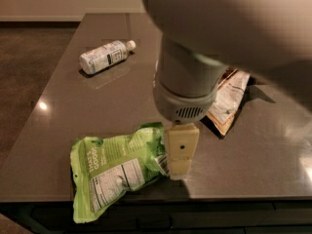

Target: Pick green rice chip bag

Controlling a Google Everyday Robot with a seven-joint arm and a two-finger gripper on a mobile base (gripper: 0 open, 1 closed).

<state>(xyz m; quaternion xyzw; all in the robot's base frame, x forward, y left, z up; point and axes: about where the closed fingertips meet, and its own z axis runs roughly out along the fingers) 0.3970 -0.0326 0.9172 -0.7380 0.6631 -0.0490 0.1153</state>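
The green rice chip bag (113,167) lies flat near the front left edge of the dark table (97,106), its white nutrition panel facing up. My gripper (180,162) hangs from the large pale arm (195,77) and is still above the bag's right end, covering that edge. Only one cream finger face shows, end-on.
A clear bottle with a white label (105,56) lies on its side at the back left. A brown-and-cream snack bag (229,101) lies right of centre, partly hidden behind the arm. The table's front edge runs under the lower part of the green bag.
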